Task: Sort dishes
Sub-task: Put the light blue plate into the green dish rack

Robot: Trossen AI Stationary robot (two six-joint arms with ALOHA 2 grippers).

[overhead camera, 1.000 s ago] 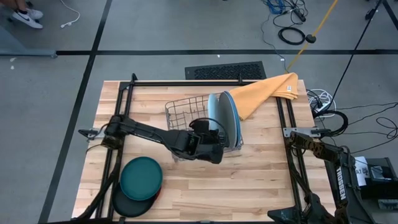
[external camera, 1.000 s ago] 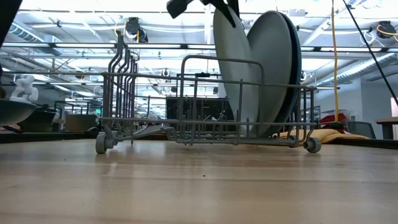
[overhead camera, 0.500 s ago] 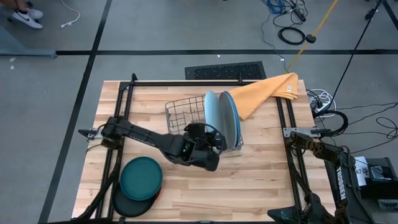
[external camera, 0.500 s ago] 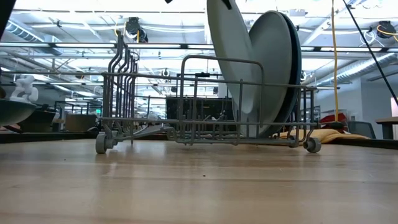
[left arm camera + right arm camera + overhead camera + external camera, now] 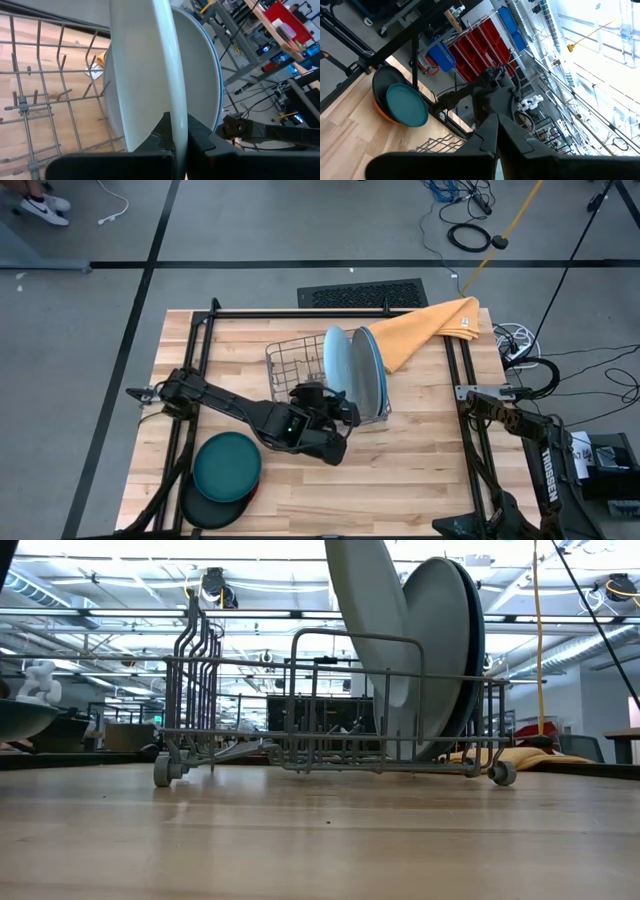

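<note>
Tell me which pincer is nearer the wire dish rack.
Left. The left pincer is at the wire dish rack, shut on the pale blue plate. The right pincer waits at the table's right edge.

Even, bright overhead light falls on the tabletop [image 5: 400, 480] with soft, faint shadows. Ceiling lights glare in the low view. The near plate [image 5: 145, 75] looks blurred in the left wrist view.
</note>
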